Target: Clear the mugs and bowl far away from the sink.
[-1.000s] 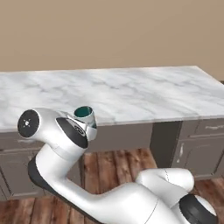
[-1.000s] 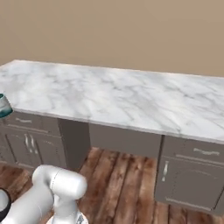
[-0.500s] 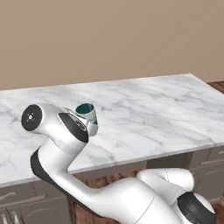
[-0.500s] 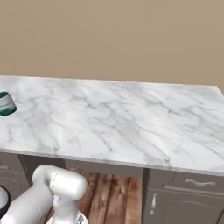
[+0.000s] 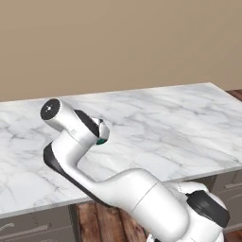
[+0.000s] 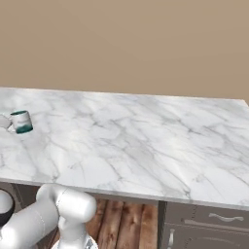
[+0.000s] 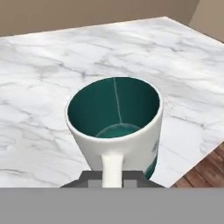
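Mug in the air over the marble

Gripper (image 7: 113,177) is pinched on the white mug (image 7: 116,124) by its handle, upright, near the tabletop (image 6: 146,141) front edge, bare marble all around.

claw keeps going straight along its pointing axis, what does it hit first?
The claw is shut on the mug, so the mug leads. Beyond it the line slants down onto the marble counter; nothing else appears in between, though depth is hard to judge.
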You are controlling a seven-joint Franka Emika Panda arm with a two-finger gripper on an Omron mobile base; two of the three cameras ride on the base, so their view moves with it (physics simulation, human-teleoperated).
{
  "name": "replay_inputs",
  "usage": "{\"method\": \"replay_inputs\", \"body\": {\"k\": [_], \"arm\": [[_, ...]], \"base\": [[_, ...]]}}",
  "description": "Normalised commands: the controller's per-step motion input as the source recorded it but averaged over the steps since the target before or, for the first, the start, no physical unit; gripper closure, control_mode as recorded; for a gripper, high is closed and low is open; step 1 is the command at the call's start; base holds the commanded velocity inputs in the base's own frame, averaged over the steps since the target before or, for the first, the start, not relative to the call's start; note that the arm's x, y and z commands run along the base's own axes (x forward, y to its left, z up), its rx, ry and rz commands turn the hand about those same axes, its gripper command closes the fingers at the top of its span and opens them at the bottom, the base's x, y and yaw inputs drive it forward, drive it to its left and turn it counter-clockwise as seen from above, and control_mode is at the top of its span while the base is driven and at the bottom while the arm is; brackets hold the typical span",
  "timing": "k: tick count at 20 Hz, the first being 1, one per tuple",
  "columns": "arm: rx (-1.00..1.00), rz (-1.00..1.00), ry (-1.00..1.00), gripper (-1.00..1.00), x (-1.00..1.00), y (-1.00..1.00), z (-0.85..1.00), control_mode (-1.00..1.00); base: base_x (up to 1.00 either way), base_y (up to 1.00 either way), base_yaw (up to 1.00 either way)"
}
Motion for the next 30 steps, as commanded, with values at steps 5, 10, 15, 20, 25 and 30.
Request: {"method": "replay_inputs", "body": {"k": [5, 10, 15, 20, 25, 30], "arm": [[-0.05, 0.22, 0.26, 1.0, 0.2, -0.17, -0.56, -1.0], [-0.02, 0.21, 0.09, 1.0, 0.04, -0.13, -0.59, -1.0], [0.0, 0.22, -0.01, 1.0, 0.0, -0.32, -0.63, -1.0], [0.04, 0.16, -0.05, 1.0, 0.09, -0.35, -0.35, -1.0], [0.1, 0.15, 0.0, 1.0, 0.34, -0.3, -0.2, -1.0], [0.22, 0.15, -0.02, 1.0, 0.19, -0.41, -0.36, -1.0]], "base": [[0.0, 0.0, 0.0], [0.0, 0.0, 0.0], [0.0, 0.0, 0.0], [0.0, 0.0, 0.0], [0.0, 0.0, 0.0], [0.0, 0.0, 0.0]]}}
